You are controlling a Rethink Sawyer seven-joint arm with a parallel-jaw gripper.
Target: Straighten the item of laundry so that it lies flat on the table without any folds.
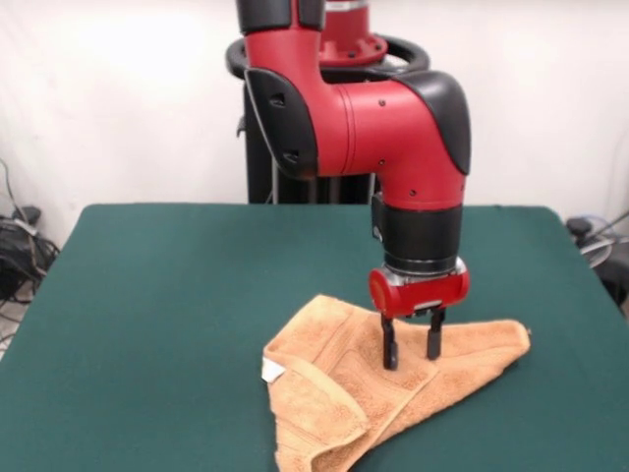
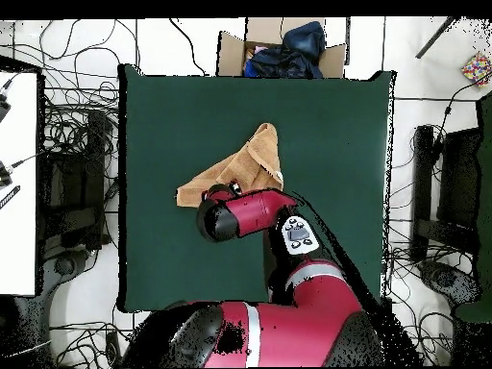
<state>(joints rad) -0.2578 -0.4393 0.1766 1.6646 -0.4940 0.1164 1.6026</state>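
Observation:
The orange-tan towel [image 1: 334, 379] lies crumpled in a rough triangle on the green table [image 1: 177, 285], right of centre near the front edge. Its near part is folded over itself, and a small white tag [image 1: 272, 371] shows at its left corner. My gripper [image 1: 412, 356] points straight down over the towel's right half, open, with its fingertips [image 1: 390, 359] at the cloth's surface. In the overhead view the towel [image 2: 248, 165] lies mid-table [image 2: 163, 115], and the red wrist [image 2: 235, 215] covers the middle of its lower edge and hides the gripper.
A cardboard box with dark cloth [image 2: 281, 46] stands just beyond the table's far edge in the overhead view. Cables and equipment [image 2: 67, 173] lie on the floor on both sides. The robot's pedestal [image 1: 295, 167] stands behind the table.

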